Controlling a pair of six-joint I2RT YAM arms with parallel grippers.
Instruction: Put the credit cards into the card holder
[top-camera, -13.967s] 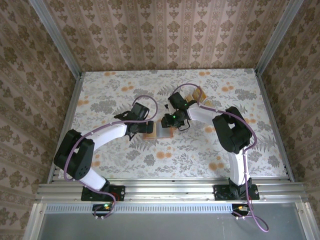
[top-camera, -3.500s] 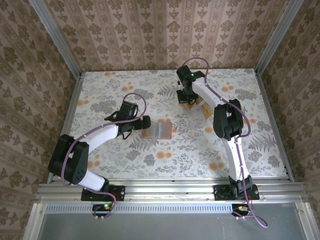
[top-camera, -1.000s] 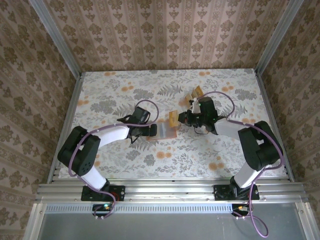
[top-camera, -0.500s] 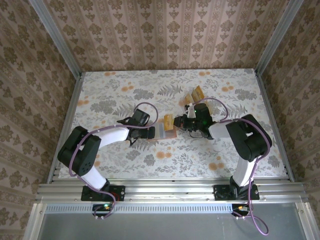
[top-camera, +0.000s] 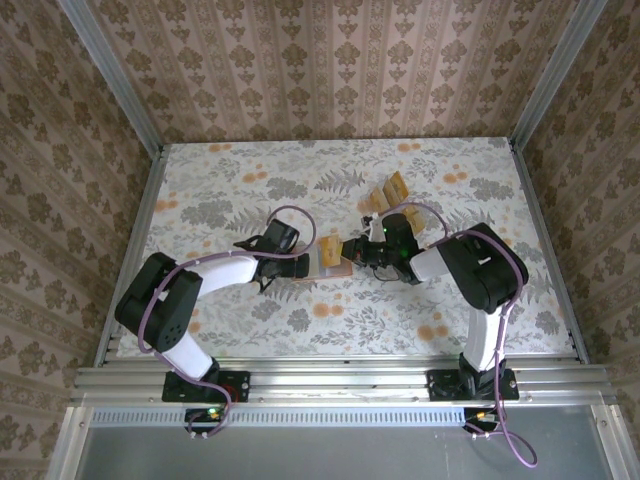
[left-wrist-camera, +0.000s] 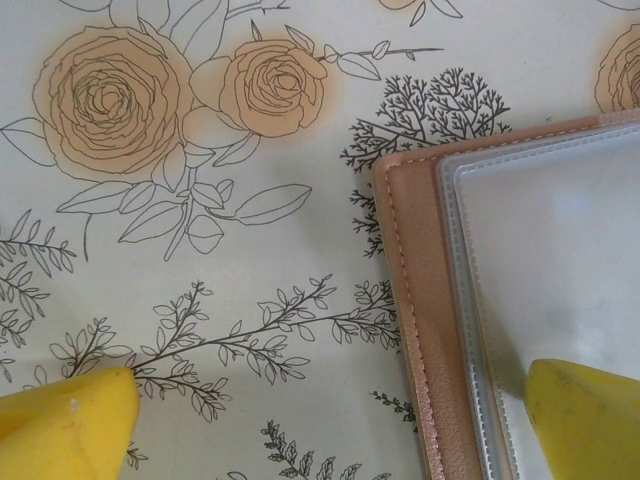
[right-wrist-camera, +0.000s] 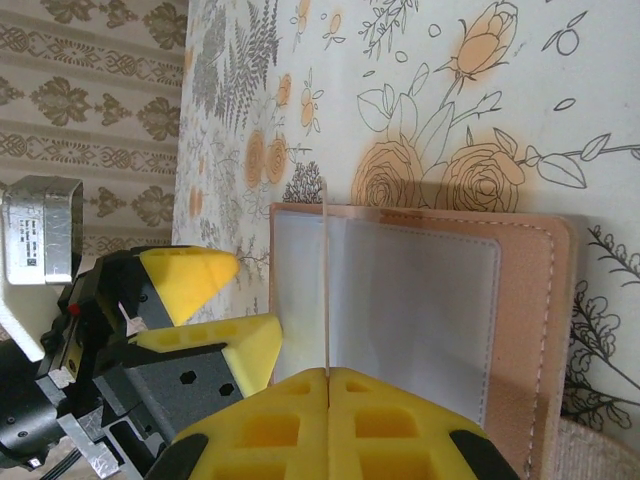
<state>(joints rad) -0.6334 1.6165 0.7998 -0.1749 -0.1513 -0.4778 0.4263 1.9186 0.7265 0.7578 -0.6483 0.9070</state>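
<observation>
Carried leftward since a second ago, the card (right-wrist-camera: 326, 270) now stands on edge over the clear sleeve (right-wrist-camera: 400, 300) of the holder (right-wrist-camera: 522, 300), its near end clamped between the right gripper's (right-wrist-camera: 328, 378) closed fingers. The holder lies open and flat at mid-table (top-camera: 250, 180). The left gripper's (left-wrist-camera: 325, 415) fingers are spread wide, one tip over the sleeve and the other over the bare table beside the holder's edge.

Bright, even, diffuse light casts soft shadows, with mild sheen on the card holder (left-wrist-camera: 520, 260).
</observation>
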